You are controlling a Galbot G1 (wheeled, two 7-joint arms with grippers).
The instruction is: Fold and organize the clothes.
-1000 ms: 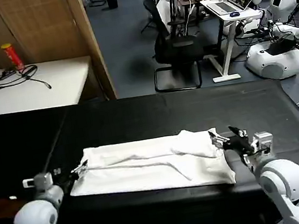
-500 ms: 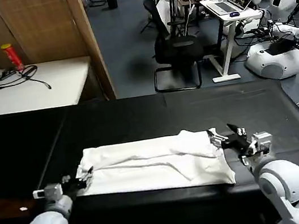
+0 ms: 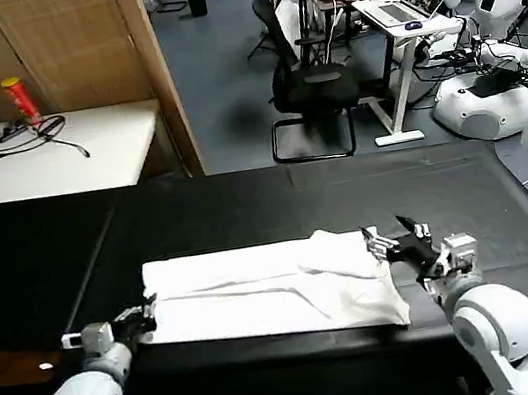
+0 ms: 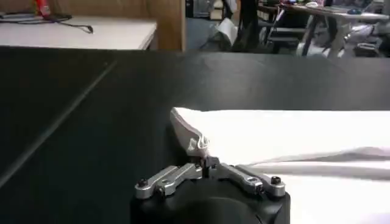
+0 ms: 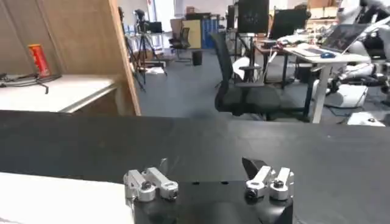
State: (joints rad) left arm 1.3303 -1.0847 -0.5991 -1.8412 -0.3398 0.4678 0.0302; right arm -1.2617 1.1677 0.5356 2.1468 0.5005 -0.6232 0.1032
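Pincer work first: both of mine sit at the two ends of the folded shirt, low over the black-covered desk [image 3: 245,206] near its front edge.

That desk is the biggest thing before me, its dark cover running the full width of the head view. Beyond its far edge on my left stands a white side table [image 3: 44,153] carrying a red can [image 3: 22,99] and a tangle of black cable [image 3: 36,134]. A black office chair [image 3: 311,83] stands on the floor beyond the far edge.

On the desk the white T-shirt [image 3: 269,288] lies folded into a long band parallel to the front edge and close to it, plain side showing, with a raised ridge of cloth toward my right end.

My right pincer [image 3: 384,238] is at the right end of the band. In the right wrist view its fingers [image 5: 149,182] stand spread, with white cloth beside one of them and bare black cover beyond.

My left pincer [image 3: 145,314] is at the band's left end, about midway between its corners. In the left wrist view it [image 4: 204,159] is pressed together on a small tuck of the T-shirt [image 4: 292,137], with the corner of cloth standing up just above the tips.
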